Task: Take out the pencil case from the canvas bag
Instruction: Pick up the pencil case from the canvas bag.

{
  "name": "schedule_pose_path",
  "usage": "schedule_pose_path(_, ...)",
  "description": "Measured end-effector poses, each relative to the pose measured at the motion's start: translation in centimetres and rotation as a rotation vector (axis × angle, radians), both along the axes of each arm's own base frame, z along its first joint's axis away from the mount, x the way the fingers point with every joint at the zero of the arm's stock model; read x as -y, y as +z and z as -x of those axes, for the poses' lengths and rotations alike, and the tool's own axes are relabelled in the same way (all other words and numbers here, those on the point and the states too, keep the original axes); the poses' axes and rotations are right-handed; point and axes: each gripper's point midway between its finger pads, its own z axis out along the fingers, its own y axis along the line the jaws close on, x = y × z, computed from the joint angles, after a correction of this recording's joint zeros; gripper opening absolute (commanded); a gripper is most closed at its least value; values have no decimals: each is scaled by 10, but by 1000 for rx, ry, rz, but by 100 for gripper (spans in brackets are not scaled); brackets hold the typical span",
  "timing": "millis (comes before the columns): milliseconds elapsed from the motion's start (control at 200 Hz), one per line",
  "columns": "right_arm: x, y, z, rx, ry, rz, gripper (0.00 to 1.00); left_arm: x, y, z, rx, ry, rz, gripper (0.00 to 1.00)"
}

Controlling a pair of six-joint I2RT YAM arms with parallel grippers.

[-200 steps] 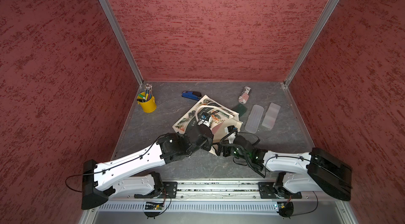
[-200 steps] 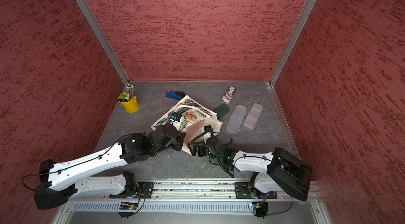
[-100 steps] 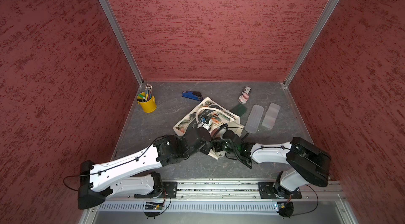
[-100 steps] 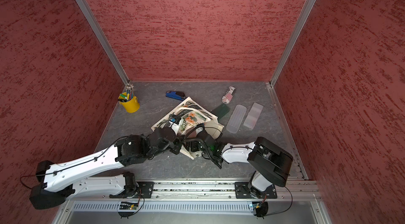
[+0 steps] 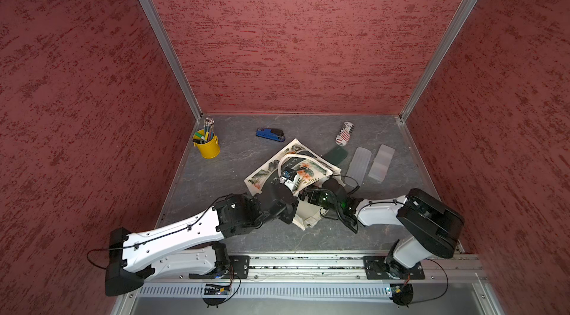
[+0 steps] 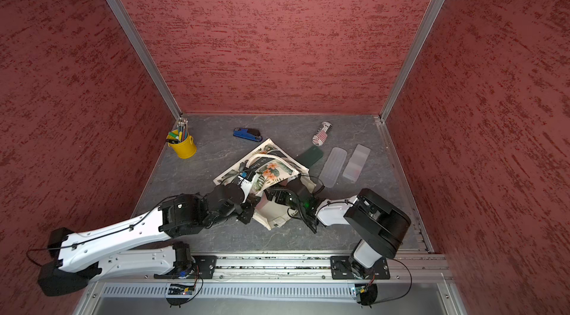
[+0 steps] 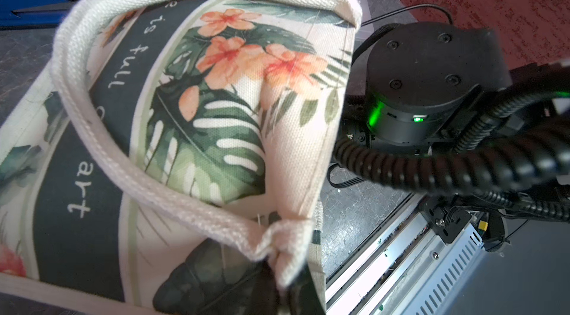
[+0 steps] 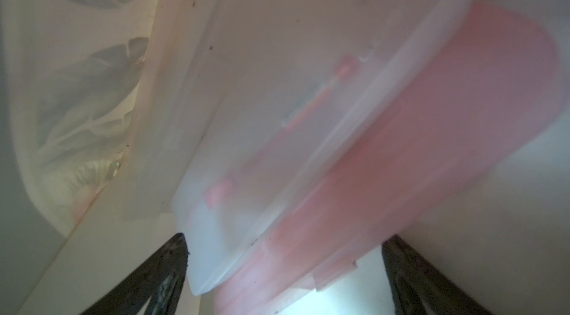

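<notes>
The canvas bag (image 5: 311, 168) (image 6: 273, 171) lies on its side mid-table, cream with leaf-and-flower print and a dark green lettered band (image 7: 92, 180). My left gripper (image 7: 287, 301) is shut on the bag's rim at the base of a handle and holds the mouth up. My right gripper (image 8: 287, 282) is inside the bag and open, its black fingers (image 8: 166, 270) wide apart. The pencil case (image 8: 308, 131), frosted white over pink, lies between and beyond them, blurred. In both top views the bag hides it, and only the right wrist (image 5: 328, 196) shows.
Behind the bag lie a blue stapler (image 5: 270, 134), a red-and-white striped can (image 5: 344, 133), a dark green flat item (image 5: 336, 155) and two frosted plastic pieces (image 5: 357, 164). A yellow pen cup (image 5: 207, 145) stands back left. A metal rail (image 5: 308, 262) runs along the front.
My right arm has folded in and pushed its gripper forward into the bag's mouth. The left gripper has kept its hold on the rim and kept it at about the same height.
</notes>
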Motion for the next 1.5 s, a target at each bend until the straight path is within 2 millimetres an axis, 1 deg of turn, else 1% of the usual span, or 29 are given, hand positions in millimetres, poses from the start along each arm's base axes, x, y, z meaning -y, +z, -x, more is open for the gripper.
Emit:
schedule_pose_path(95, 0, -2, -2, -23, -39, -78, 97, 2, -4, 4, -12, -16, -2, 0)
schedule_pose_path(180, 1, -2, -3, -31, -73, -173, 93, 4, -6, 6, -17, -25, -8, 0)
schedule_pose_path(266, 4, -5, -3, -37, -106, -258, 83, 6, -9, 8, -26, -37, -20, 0)
schedule_pose_path(331, 5, -7, -4, -47, -127, -315, 73, 8, -12, 10, -32, -46, -31, 0)
schedule_pose_path(371, 7, -8, -4, -50, -136, -345, 69, 9, -14, 12, -36, -51, -38, 0)
schedule_pose_path(506, 15, -12, -1, -72, -170, -420, 63, 12, -18, 14, -42, -63, -52, 0)
schedule_pose_path(576, 17, -10, 1, -77, -177, -452, 62, 11, -18, 15, -43, -66, -55, 0)
schedule_pose_path(631, 17, -9, 1, -78, -179, -468, 59, 12, -18, 15, -43, -66, -55, 0)
schedule_pose_path(691, 17, -8, 1, -81, -181, -477, 56, 12, -18, 16, -42, -66, -55, 0)
schedule_pose_path(892, 16, -10, -1, -92, -186, -473, 54, 12, -17, 16, -40, -67, -54, 0)
schedule_pose_path(1012, 10, -13, -5, -102, -189, -456, 51, 12, -16, 15, -37, -60, -51, 0)
schedule_pose_path(1117, 4, -13, -11, -104, -189, -448, 43, 12, -12, 13, -30, -51, -44, 0)
schedule_pose_path(1192, 1, -11, -14, -100, -187, -446, 33, 12, -11, 13, -31, -48, -44, 0)
schedule_pose_path(1272, 0, -12, -15, -100, -184, -429, 27, 12, -12, 14, -35, -48, -45, 0)
schedule_pose_path(1328, 0, -13, -14, -104, -185, -411, 24, 11, -12, 14, -37, -46, -44, 0)
schedule_pose_path(1423, 2, -6, -13, -84, -173, -372, 24, 11, -11, 13, -33, -35, -39, 0)
schedule_pose_path(1498, 3, 9, -12, -49, -156, -347, 24, 8, -7, 12, -21, -25, -31, 0)
